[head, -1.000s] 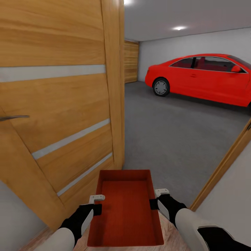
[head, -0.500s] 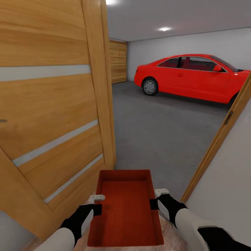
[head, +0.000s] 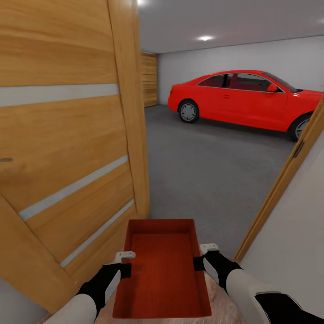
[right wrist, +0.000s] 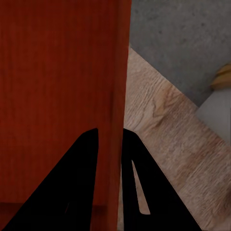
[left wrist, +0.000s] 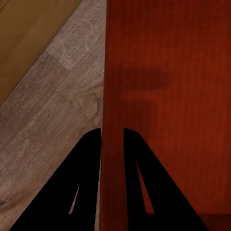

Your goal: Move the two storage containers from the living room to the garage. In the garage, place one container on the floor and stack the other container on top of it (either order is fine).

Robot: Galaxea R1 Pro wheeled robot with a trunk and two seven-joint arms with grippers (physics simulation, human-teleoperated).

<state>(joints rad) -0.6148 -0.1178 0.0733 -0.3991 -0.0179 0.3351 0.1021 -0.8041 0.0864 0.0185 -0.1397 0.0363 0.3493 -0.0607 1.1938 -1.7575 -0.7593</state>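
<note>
Red-orange plastic, front and centre: the bin point(head: 163, 269) rides low at 6 o'clock in the head view, carried out ahead of the robot at the doorway. The left end effector point(head: 123, 263) is clamped on its left wall, one finger inside and one outside in the left wrist view point(left wrist: 113, 139). The right end effector point(head: 203, 256) pinches the right wall the same way point(right wrist: 109, 139). Empty inside, open top up.

Its long axis runs 6 to 12, straight away from the robot, the far short end aimed through the opening at the grey concrete floor point(head: 211, 166). It looks level, not tipped.

Now the hazards. The wooden door point(head: 67, 148) stands close at 9 o'clock, its edge just beside the bin's far left corner. The frame point(head: 281, 180) slants in at 3 o'clock. My read: a drift to either side could clip a corner or an elbow, and a knock could twist the thin wall out of one pinch. Each grip is only on a rim, so one slip would likely drop that side. The wood-to-concrete threshold beneath could jolt it too.

Beyond, at 1 o'clock, the red car point(head: 243, 101) sits well apart, leaving open floor for the set-down.
</note>
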